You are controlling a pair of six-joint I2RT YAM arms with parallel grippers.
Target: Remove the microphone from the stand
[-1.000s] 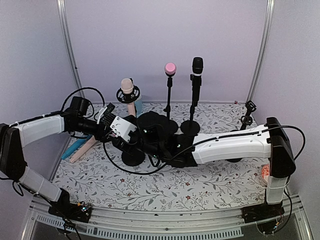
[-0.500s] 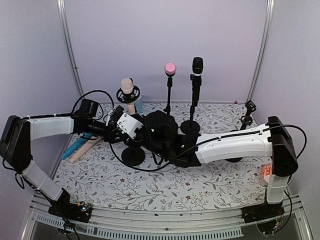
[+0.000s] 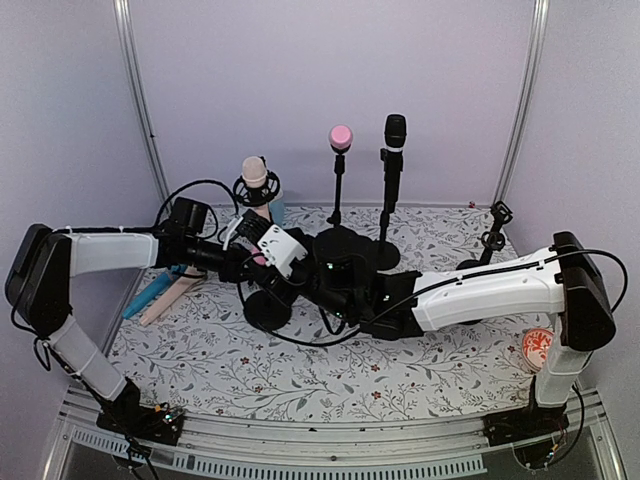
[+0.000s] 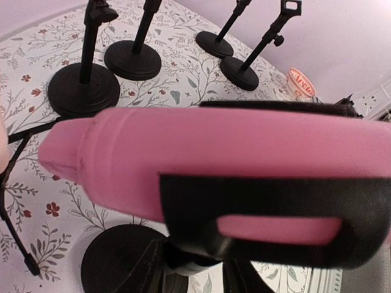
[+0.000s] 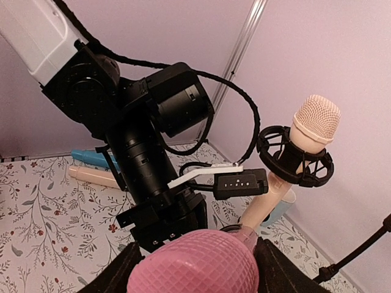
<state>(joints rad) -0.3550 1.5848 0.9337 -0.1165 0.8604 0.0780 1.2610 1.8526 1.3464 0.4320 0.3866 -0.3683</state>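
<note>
The pink microphone lies level in the black clip of a short stand with a round base. Its mesh head fills the gap between the fingers of my right gripper, which is part open around it. My left gripper comes in from the left, and its dark fingers are part open around the stand's neck just under the clip. In the top view both grippers meet over the stand, the left gripper beside the right gripper, and only a sliver of the pink microphone shows.
A beige microphone in a shock mount stands close behind. Further back stand a pink-headed microphone and a black one. An empty stand is at the back right. Blue and beige microphones lie by the left wall.
My left arm has reached further right to the stand and its jaws have narrowed around the neck. My right arm has shifted slightly right and back, still over the stand.
</note>
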